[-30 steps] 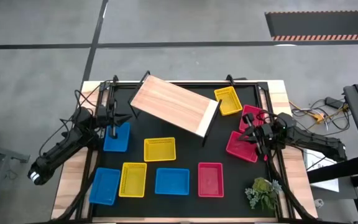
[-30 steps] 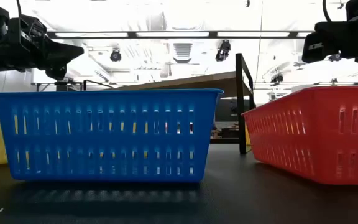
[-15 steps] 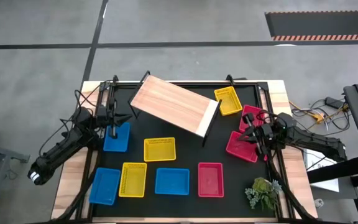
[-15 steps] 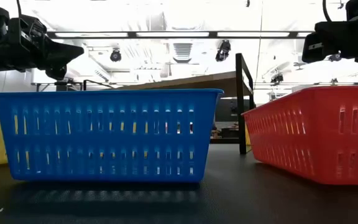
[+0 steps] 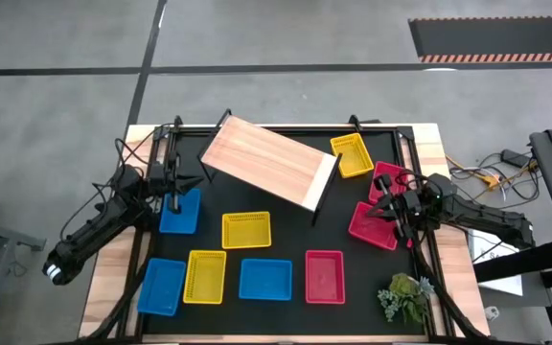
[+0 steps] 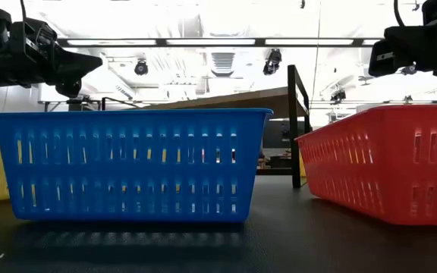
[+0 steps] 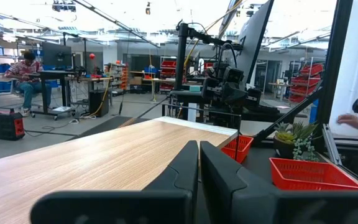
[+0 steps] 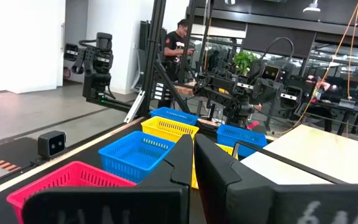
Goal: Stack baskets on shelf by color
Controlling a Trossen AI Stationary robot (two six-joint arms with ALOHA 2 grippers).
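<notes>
The shelf [image 5: 269,163], a light wooden plank on thin black legs, stands askew at the table's far middle. Several baskets rest flat on the black tabletop. Three are yellow [image 5: 352,154] [image 5: 246,230] [image 5: 205,276]. Three are blue [image 5: 179,211] [image 5: 162,286] [image 5: 265,279]. Three are red [image 5: 391,179] [image 5: 373,225] [image 5: 325,276]. My left gripper [image 5: 188,182] [image 7: 199,149] hangs shut above the left blue basket, pointing at the shelf. My right gripper [image 5: 379,206] [image 8: 192,140] hangs shut above the right-hand red baskets. Neither holds anything.
A small green plant [image 5: 405,295] lies at the table's near right corner. In the low view a blue basket [image 6: 131,163] and a red basket [image 6: 385,159] stand close to the camera, with a black shelf leg [image 6: 294,125] behind them. People sit and stand in the room beyond.
</notes>
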